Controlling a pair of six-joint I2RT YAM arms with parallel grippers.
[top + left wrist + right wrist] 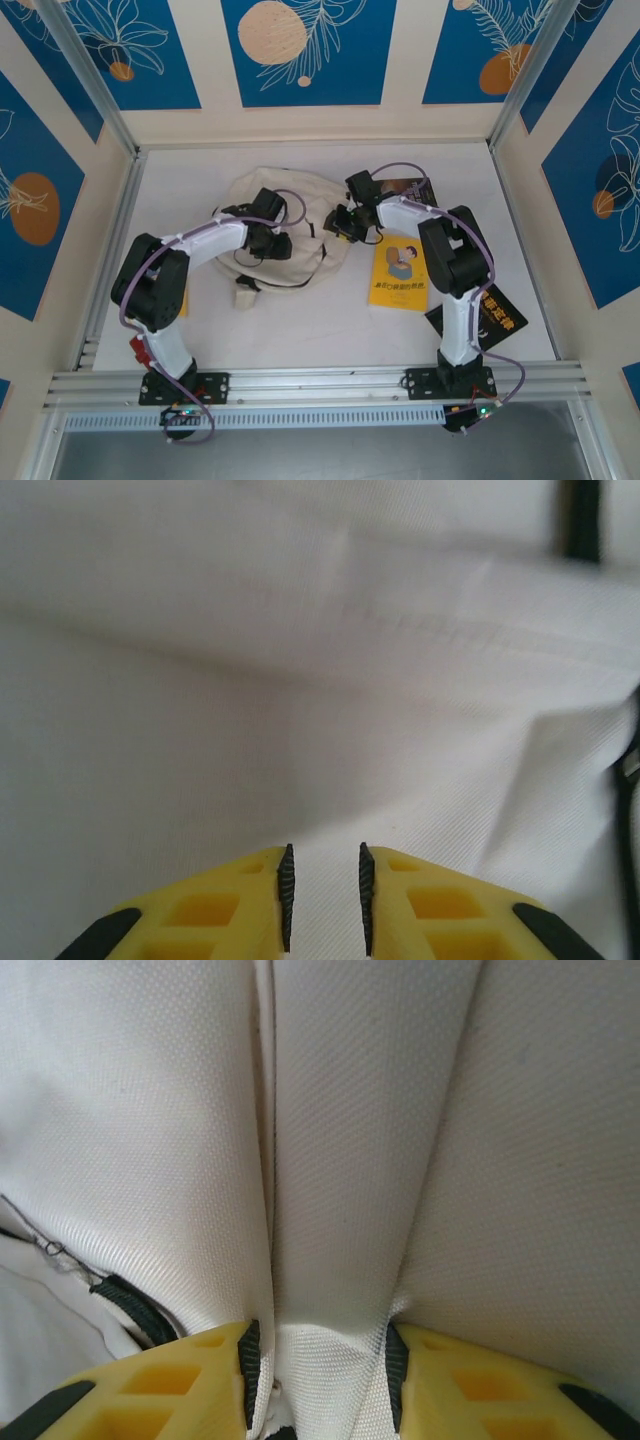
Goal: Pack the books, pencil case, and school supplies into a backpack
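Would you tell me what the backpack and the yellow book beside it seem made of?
The backpack looks like matte woven cream fabric: fine weave grain, soft folds and a stitched seam show up close. The yellow book seems a thin paperback with a printed paper cover; its finish is too small to judge.

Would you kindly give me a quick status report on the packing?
Right gripper pinching a backpack fold. Left gripper nearly closed over fabric, grip unclear. Yellow book lies outside on table, unpacked.
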